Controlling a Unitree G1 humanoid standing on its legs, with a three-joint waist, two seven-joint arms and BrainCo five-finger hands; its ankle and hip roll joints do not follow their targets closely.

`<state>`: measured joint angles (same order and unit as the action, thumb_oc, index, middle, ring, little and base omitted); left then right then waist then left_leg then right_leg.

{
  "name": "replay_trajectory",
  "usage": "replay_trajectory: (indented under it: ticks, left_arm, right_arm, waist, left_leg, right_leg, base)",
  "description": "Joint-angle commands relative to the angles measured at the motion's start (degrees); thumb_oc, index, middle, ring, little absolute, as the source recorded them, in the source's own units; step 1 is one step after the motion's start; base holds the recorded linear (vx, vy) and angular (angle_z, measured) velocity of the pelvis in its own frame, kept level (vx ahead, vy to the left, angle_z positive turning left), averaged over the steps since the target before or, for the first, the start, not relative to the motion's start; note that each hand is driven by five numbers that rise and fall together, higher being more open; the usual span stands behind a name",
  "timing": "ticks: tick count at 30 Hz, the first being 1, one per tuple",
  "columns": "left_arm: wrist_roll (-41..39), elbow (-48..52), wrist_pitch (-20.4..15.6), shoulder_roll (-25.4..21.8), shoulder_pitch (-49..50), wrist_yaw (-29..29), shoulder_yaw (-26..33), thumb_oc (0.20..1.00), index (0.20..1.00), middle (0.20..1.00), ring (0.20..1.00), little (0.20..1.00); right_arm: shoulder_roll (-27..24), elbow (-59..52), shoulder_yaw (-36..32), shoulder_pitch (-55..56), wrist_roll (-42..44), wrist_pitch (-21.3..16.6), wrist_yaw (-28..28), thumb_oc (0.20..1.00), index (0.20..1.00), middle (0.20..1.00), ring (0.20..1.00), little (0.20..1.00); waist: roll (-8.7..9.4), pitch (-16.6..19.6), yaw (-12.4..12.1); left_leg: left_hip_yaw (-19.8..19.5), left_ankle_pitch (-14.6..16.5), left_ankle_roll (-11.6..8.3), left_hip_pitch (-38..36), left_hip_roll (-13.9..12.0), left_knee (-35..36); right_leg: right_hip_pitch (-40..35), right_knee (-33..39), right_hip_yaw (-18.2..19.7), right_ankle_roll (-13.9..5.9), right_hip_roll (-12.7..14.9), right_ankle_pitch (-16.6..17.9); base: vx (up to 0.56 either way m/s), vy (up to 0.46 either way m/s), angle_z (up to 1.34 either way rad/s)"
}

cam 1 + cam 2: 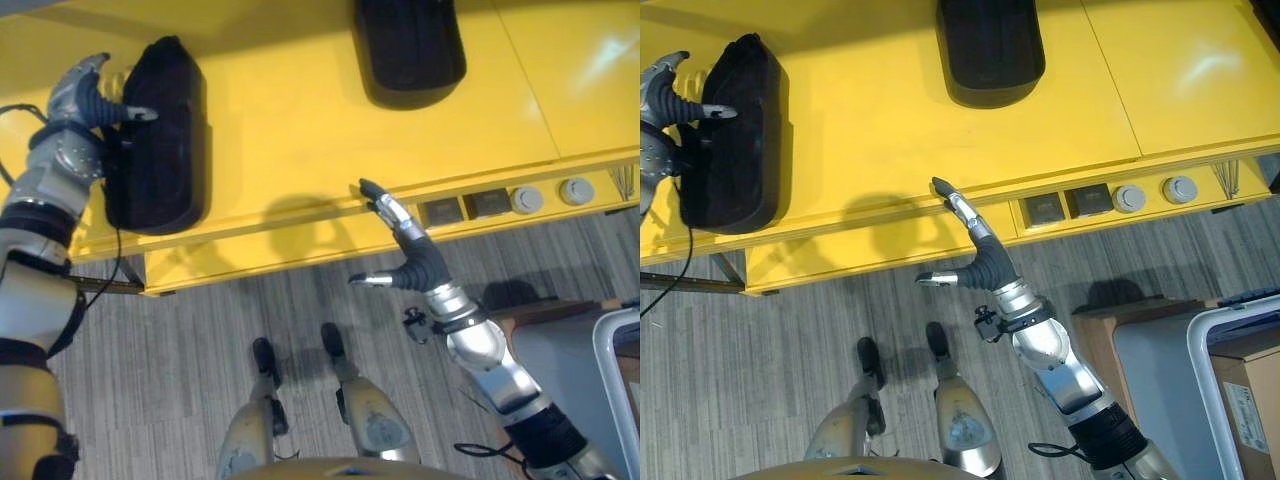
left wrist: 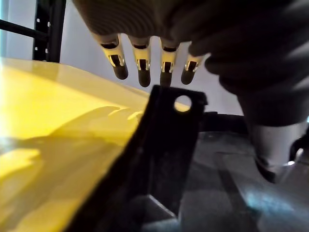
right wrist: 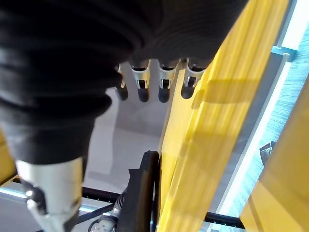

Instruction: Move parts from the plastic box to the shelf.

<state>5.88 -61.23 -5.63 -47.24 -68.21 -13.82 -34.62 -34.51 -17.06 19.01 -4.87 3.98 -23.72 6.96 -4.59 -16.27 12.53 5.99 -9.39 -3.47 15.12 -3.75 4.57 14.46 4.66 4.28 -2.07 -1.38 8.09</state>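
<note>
We had our left hand (image 1: 88, 92) at the upper left, fingers straight over the black part (image 1: 158, 135) lying on the yellow shelf (image 1: 290, 120). Our right hand (image 1: 410, 255), fingers spread and empty, hung mid-frame. Next, we thought, fetch another part from the plastic box (image 1: 1240, 370), lower right.

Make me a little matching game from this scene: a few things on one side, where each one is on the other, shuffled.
Things:
1. left hand
2. right hand
3. second black part
4. round grey buttons

Places:
A. on the lower yellow shelf, toward the robot's right
B. lying alone at the far middle of the shelf top
C. at the black part on the robot's left end of the shelf
D. fingers straight, at the shelf's front edge

Pairs: 1-C, 2-D, 3-B, 4-A
</note>
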Motion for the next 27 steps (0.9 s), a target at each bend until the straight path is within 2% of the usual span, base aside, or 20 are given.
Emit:
replay_trajectory:
  ticks: [1,3,4,9,11,13,14,15,16,17,18,19,20,21,22,24,25,27]
  left_arm:
    - [-0.4,1.0,-1.0,2.1,-4.0,-5.8,3.4,1.000,1.000,1.000,1.000,1.000]
    - [-1.8,5.1,-1.4,2.6,-3.3,-6.2,4.4,1.000,1.000,1.000,1.000,1.000]
    - [-1.5,10.3,-1.5,1.7,-1.9,-6.5,4.6,1.000,1.000,1.000,1.000,1.000]
    - [0.8,19.6,-1.1,-0.4,2.2,-8.5,7.2,1.000,1.000,1.000,1.000,1.000]
    - [4.8,30.6,-0.9,-4.6,11.0,-10.6,13.3,1.000,1.000,1.000,1.000,1.000]
    - [5.3,33.0,-1.3,-5.1,13.6,-11.3,15.3,1.000,1.000,1.000,1.000,1.000]
    - [5.5,37.4,-1.7,-5.8,17.5,-11.2,18.1,1.000,1.000,1.000,1.000,1.000]
    - [5.5,40.7,-2.3,-6.7,19.8,-10.9,19.8,1.000,1.000,1.000,1.000,1.000]
    - [4.0,47.9,-4.9,-6.2,27.7,-9.7,24.5,1.000,1.000,1.000,1.000,1.000]
    - [4.0,48.5,-4.8,-6.2,28.7,-9.6,25.3,1.000,1.000,1.000,1.000,1.000]
    - [3.1,51.6,-6.3,-6.2,32.8,-8.6,27.7,1.000,1.000,1.000,1.000,1.000]
    - [0.3,58.1,-10.3,-4.7,40.2,-6.5,31.0,1.000,1.000,1.000,1.000,1.000]
    - [0.3,58.4,-10.2,-4.7,40.8,-6.4,31.5,1.000,1.000,1.000,1.000,1.000]
    - [-2.8,62.0,-12.7,-2.4,44.1,-5.7,32.2,1.000,1.000,1.000,1.000,1.000]
    - [-5.1,64.8,-14.4,-0.7,47.7,-4.4,33.6,1.000,1.000,1.000,1.000,1.000]
    - [-12.6,70.3,-17.2,6.6,55.0,-1.2,35.2,1.000,1.000,1.000,1.000,1.000]
    - [-17.6,75.4,-17.8,12.9,61.4,2.4,35.2,1.000,1.000,1.000,1.000,1.000]
    - [-17.6,75.6,-17.7,13.0,61.7,2.5,35.3,1.000,1.000,1.000,1.000,1.000]
  right_arm:
    - [-1.4,-4.5,-3.1,1.2,-2.5,-4.6,3.1,1.000,1.000,1.000,1.000,1.000]
    - [-1.7,-4.6,-3.6,1.7,-2.7,-4.2,2.7,1.000,1.000,1.000,1.000,1.000]
    - [-1.9,-4.5,-4.5,2.6,-2.9,-3.7,2.2,1.000,1.000,1.000,1.000,1.000]
    - [-1.7,-4.0,-5.5,4.0,-3.0,-3.1,1.1,1.000,1.000,1.000,1.000,1.000]
    - [-0.9,-2.5,-7.2,5.4,-2.4,-2.2,-0.4,1.000,1.000,1.000,1.000,1.000]
    - [-0.8,-1.9,-7.2,5.4,-2.1,-1.8,-1.0,1.000,1.000,1.000,1.000,1.000]
    - [-0.7,-1.4,-7.2,5.4,-1.5,-1.3,-1.8,1.000,1.000,1.000,1.000,1.000]
    - [-0.5,-1.2,-7.6,5.6,-1.1,-1.0,-2.3,1.000,1.000,1.000,1.000,1.000]
    - [0.1,-0.1,-6.9,5.3,1.5,0.4,-5.3,1.000,1.000,1.000,1.000,1.000]
    - [-0.1,0.0,-6.6,5.2,1.6,0.4,-5.5,1.000,1.000,1.000,1.000,1.000]
    - [0.1,0.8,-6.0,4.8,3.2,1.0,-6.9,1.000,1.000,1.000,1.000,1.000]
    - [0.0,1.7,-5.2,4.4,4.5,2.1,-8.8,1.000,1.000,1.000,1.000,1.000]
    - [-0.1,1.7,-5.0,4.4,4.5,2.1,-8.9,0.586,0.586,0.586,0.586,0.586]
    - [0.1,2.0,-4.3,4.3,5.8,2.5,-10.2,0.586,0.586,0.586,0.586,0.586]
    - [0.4,2.1,-4.1,4.7,6.9,2.6,-11.0,0.200,0.200,0.200,0.200,0.200]
    - [2.0,3.0,-2.8,5.2,9.1,3.2,-12.4,0.200,0.200,0.200,0.200,0.200]
    - [3.3,4.2,-1.8,5.3,9.4,3.2,-12.9,0.200,0.200,0.200,0.200,0.200]
    - [3.3,4.2,-1.7,5.3,9.4,3.2,-12.9,0.200,0.200,0.200,0.200,0.200]
  waist:
    - [1.97,2.6,-1.3]
    - [2.00,3.5,-1.6]
    - [1.98,4.6,-2.1]
    - [1.99,6.5,-3.0]
    - [2.52,9.4,-4.4]
    - [2.63,10.2,-4.7]
    - [2.68,10.8,-4.9]
    - [2.83,11.4,-5.4]
    - [3.22,12.8,-6.3]
    - [3.08,12.9,-6.1]
    - [3.30,13.4,-6.5]
    - [3.87,14.2,-7.2]
    - [3.77,14.2,-7.0]
    - [4.28,14.7,-7.4]
    - [4.50,15.2,-7.6]
    - [4.95,15.6,-7.8]
    - [5.37,15.8,-8.4]
    - [5.33,15.8,-8.3]
  left_leg:
    - [-0.1,9.9,-1.28,-9.3,-1.8,0.4]
    - [-0.1,10.1,-1.23,-10.0,-1.9,0.4]
    - [-0.2,10.5,-1.15,-10.9,-1.8,0.4]
    - [-0.5,11.1,-1.04,-12.5,-1.7,0.4]
    - [-0.8,11.9,-0.95,-15.0,-1.6,0.4]
    - [-1.0,12.1,-0.92,-15.8,-1.5,0.4]
    - [-1.3,12.3,-0.81,-16.5,-1.4,0.4]
    - [-1.5,12.3,-0.74,-16.9,-1.4,0.4]
    - [-2.0,12.6,-0.72,-18.2,-1.2,0.4]
    - [-2.0,12.7,-0.72,-18.3,-1.2,0.4]
    - [-2.3,12.8,-0.61,-18.8,-1.2,0.4]
    - [-2.5,13.2,-0.51,-20.1,-1.1,0.4]
    - [-2.5,13.2,-0.50,-20.2,-1.1,0.4]
    - [-2.8,12.8,-0.39,-20.5,-1.0,0.4]
    - [-2.9,13.1,-0.30,-21.1,-0.9,0.4]
    - [-3.4,13.4,-0.02,-21.9,-0.7,0.4]
    - [-4.0,13.6,0.34,-22.1,-0.4,0.4]
    - [-4.1,13.6,0.35,-22.1,-0.4,0.4]
  right_leg:
    - [-2.5,0.3,-0.6,-5.36,2.0,-5.4]
    - [-3.3,0.3,-0.9,-5.31,2.0,-5.7]
    - [-4.3,0.3,-1.3,-5.25,2.1,-6.1]
    - [-6.3,0.3,-2.0,-5.14,2.4,-6.9]
    - [-9.4,0.3,-3.1,-4.96,2.8,-7.8]
    - [-10.3,0.3,-3.5,-4.96,3.0,-7.9]
    - [-11.3,0.3,-3.8,-4.92,3.1,-8.1]
    - [-11.8,0.2,-4.0,-4.84,3.2,-8.2]
    - [-13.1,-0.2,-4.7,-4.73,3.5,-8.5]
    - [-13.3,-0.1,-4.7,-4.74,3.5,-8.6]
    - [-14.0,-0.3,-4.9,-4.65,3.6,-8.8]
    - [-15.3,-0.5,-5.2,-4.44,4.0,-9.1]
    - [-15.5,-0.5,-5.2,-4.44,4.0,-9.2]
    - [-15.7,-0.9,-5.3,-4.28,4.2,-9.0]
    - [-16.3,-1.1,-5.5,-4.24,4.4,-9.3]
    - [-17.4,-1.3,-5.5,-4.06,4.7,-9.6]
    - [-17.8,-1.6,-5.7,-3.86,5.0,-9.9]
    - [-17.8,-1.6,-5.7,-3.87,5.0,-9.9]
  base:
    - [0.00,0.000,0.00]
    - [0.05,-0.005,0.03]
    - [0.05,-0.004,0.03]
    - [0.05,0.004,0.01]
    - [0.09,0.026,0.02]
    - [0.02,0.029,0.11]
    - [0.02,0.035,0.19]
    - [0.03,0.049,0.19]
    - [0.02,0.042,0.15]
    - [0.03,0.036,0.13]
    - [0.02,0.030,0.19]
    - [0.02,0.030,0.17]
    - [0.01,0.027,0.16]
    - [0.02,0.012,0.19]
    - [0.04,0.026,0.23]
    - [0.04,0.061,0.17]
    - [0.02,0.060,0.05]
    - [-0.01,0.043,0.11]
